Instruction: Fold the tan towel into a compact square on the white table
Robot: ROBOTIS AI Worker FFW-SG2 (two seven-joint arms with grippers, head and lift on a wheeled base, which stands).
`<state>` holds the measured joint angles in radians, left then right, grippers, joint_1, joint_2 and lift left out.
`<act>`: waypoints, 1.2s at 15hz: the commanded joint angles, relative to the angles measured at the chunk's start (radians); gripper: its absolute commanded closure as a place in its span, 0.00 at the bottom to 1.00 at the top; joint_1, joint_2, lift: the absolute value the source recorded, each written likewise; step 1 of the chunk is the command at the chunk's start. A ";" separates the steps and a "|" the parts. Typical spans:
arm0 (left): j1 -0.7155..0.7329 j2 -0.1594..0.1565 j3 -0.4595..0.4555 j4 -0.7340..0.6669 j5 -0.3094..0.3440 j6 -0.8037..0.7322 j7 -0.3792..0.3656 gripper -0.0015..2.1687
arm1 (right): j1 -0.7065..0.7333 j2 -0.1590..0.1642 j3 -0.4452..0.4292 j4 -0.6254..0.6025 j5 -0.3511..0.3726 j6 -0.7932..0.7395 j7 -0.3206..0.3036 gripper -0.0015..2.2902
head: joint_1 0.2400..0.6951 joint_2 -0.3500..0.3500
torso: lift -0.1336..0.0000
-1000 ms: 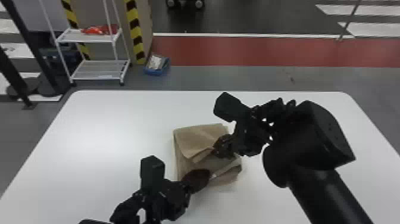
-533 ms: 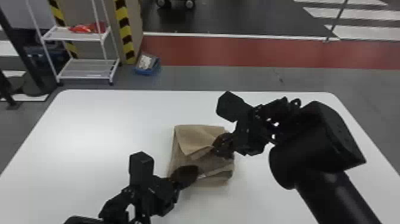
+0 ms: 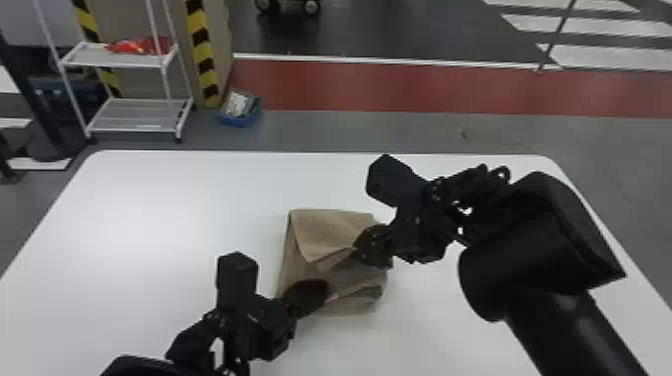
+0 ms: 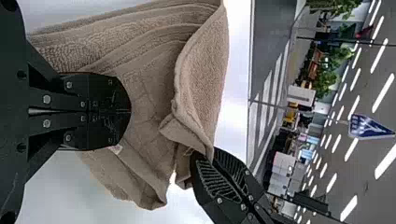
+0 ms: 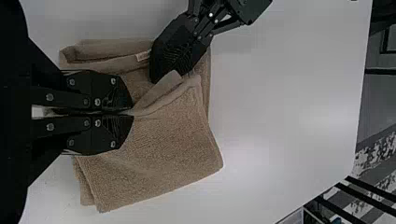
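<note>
Head view: the tan terry-cloth towel (image 3: 325,232), folded in layers, lies on the white table (image 3: 150,225) with rounded corners. The black 2-finger left gripper (image 3: 322,289) is positioned over the towel's near left portion; the black 2-finger right gripper (image 3: 361,250) is at its right side, farther from the robot. Left wrist view: the 2 fingers of the left gripper (image 4: 130,112) are closed together, tips against the layered fabric; whether cloth is clamped between them cannot be determined. A raised fold extends beyond these tips to the right gripper. Right wrist view: the 2 fingers of the right gripper (image 5: 132,113) are nearly in contact, clamping the edge of the towel's upper flap. The left gripper's tips are just beside that flap, over the lower layers.
</note>
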<state>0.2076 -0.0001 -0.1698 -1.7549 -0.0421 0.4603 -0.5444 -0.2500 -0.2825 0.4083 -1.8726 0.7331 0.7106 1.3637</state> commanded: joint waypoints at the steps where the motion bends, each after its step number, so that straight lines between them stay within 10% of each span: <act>1: -0.005 -0.002 -0.001 0.002 -0.002 0.012 0.000 0.87 | 0.000 -0.001 0.004 -0.013 -0.012 0.000 0.003 0.48 | 1.00 0.40 | 0.08; 18: -0.031 -0.002 -0.004 0.029 -0.004 0.027 0.001 0.87 | 0.026 -0.015 0.072 -0.051 -0.008 0.056 0.003 0.48 | 1.00 0.43 | 0.08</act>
<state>0.1793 0.0000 -0.1740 -1.7312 -0.0463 0.4884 -0.5445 -0.2246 -0.2955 0.4811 -1.9155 0.7287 0.7578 1.3637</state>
